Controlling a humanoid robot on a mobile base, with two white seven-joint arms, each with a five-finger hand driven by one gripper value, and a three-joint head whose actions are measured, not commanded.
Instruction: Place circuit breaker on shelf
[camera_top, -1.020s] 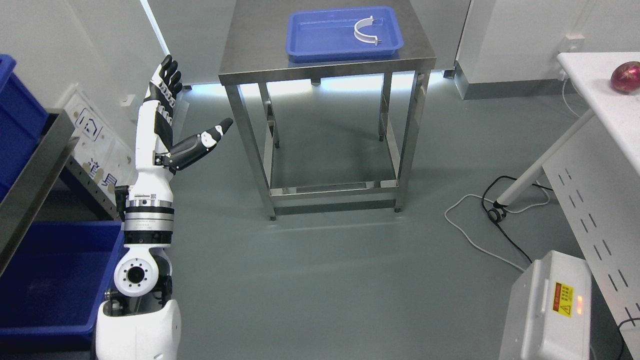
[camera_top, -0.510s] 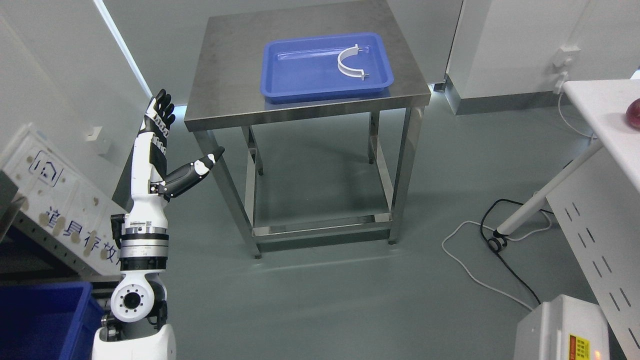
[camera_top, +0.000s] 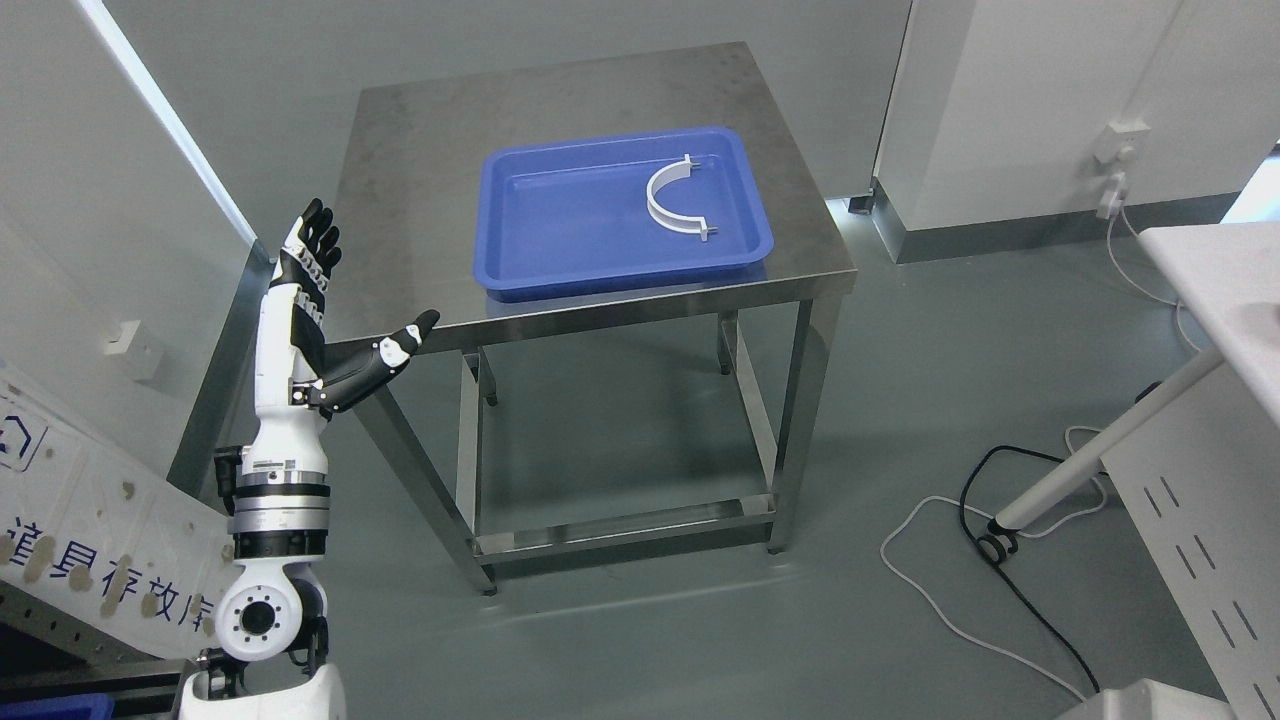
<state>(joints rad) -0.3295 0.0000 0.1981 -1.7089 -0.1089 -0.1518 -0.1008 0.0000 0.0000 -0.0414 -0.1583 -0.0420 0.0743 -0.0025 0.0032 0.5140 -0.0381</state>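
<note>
Stainless steel formed the bench at the upper middle of the frame, and on it sat a blue tray. In the tray's right half lay a white curved piece, a half-ring with small tabs at its ends, its open side turned toward the right edge of the tray. It looked nothing like a boxy circuit breaker, yet it was the only loose part in view, so it was presumably the thing to be moved. The left hand stood raised at the left of the frame, beside the bench's near left corner, fingers spread wide, thumb out, holding nothing. The piece lay up and to the right of that hand, well apart, in the right half of the tray. The right arm was out of view. Only a sliver of shelving showed at the lower left.
</note>
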